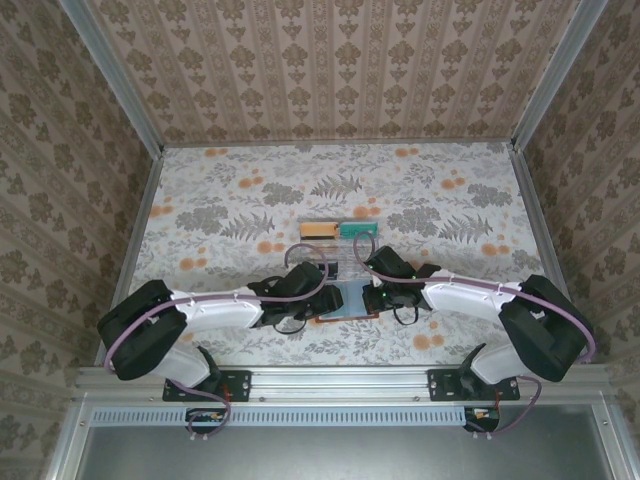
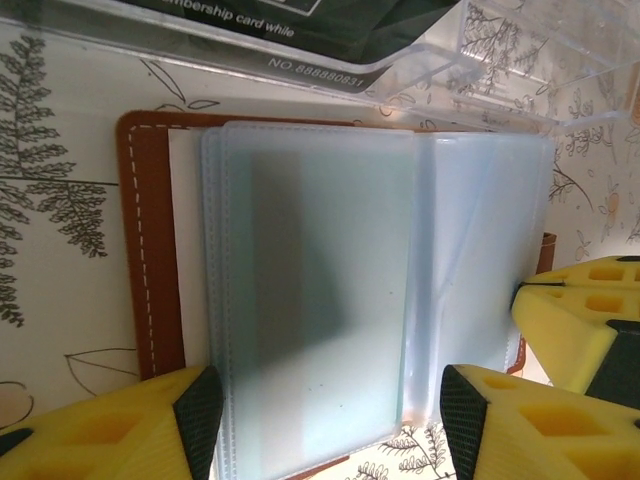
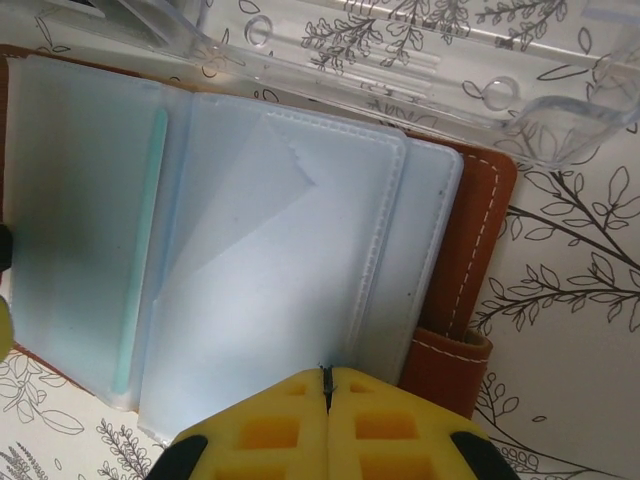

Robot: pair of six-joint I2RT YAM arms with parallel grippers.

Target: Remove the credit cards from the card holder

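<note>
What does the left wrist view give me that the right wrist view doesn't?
Left wrist: a dark printed card in the clear tray, and the left tool open over the sleeves. Right wrist: the right tool shut at the sleeves' edge, and a thin teal strip inside one sleeve. Both: the card holder lying open beside the tray.

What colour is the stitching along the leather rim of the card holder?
White stitching on the reddish-brown card holder; clearest in the left wrist view.

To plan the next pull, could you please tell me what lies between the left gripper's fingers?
The card holder's frosted sleeves lie between the left gripper's fingers, as the left wrist view shows.
</note>
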